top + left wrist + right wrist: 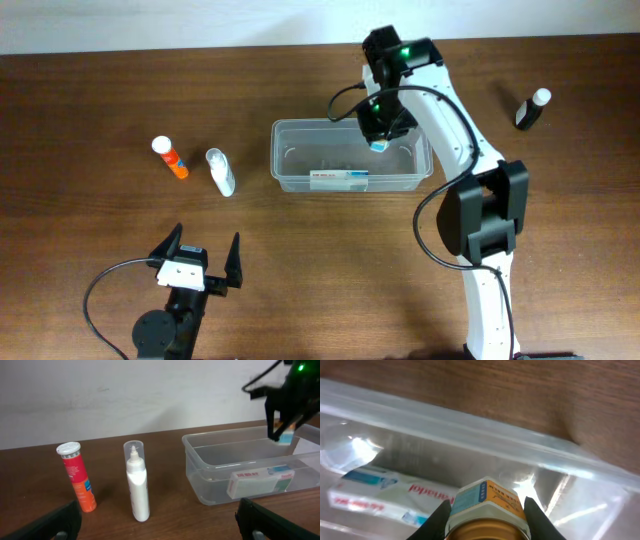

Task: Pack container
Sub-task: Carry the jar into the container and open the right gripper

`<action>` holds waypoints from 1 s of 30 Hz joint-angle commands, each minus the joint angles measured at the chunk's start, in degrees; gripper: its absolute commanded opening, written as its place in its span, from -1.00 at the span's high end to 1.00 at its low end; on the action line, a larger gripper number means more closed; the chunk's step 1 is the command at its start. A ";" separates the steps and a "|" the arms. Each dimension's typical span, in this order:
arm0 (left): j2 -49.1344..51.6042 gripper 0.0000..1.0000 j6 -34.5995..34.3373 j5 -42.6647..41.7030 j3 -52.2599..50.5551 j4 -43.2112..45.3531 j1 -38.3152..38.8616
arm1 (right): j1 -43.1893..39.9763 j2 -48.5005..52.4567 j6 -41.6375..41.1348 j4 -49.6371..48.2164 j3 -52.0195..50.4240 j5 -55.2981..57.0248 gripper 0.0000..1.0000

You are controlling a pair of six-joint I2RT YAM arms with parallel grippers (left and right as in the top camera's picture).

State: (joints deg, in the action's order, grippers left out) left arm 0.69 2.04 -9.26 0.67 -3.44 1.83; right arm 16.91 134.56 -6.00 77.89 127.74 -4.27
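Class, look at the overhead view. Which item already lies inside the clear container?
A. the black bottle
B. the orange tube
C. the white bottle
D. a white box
D: a white box lies flat on the floor of the container, while the orange tube, white bottle and black bottle are all outside it.

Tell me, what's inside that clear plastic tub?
One white box lies flat on the floor of the container. The right gripper holds a small item over the right end, hiding the floor right beneath it.
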 commanded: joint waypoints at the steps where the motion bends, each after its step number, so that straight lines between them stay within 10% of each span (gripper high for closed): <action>1: -0.39 -0.99 0.83 -0.85 -0.13 -0.24 -0.28 | -0.48 0.85 -0.50 -2.19 -3.54 0.48 0.40; 30: -0.39 -0.99 0.83 -0.85 -0.15 -0.22 -0.28 | -0.42 0.87 -1.81 -8.74 -8.61 -3.87 0.29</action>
State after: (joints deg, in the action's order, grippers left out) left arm 0.69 2.04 -9.26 0.67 -3.44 1.83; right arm 16.82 135.20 -7.40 69.28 119.33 -7.18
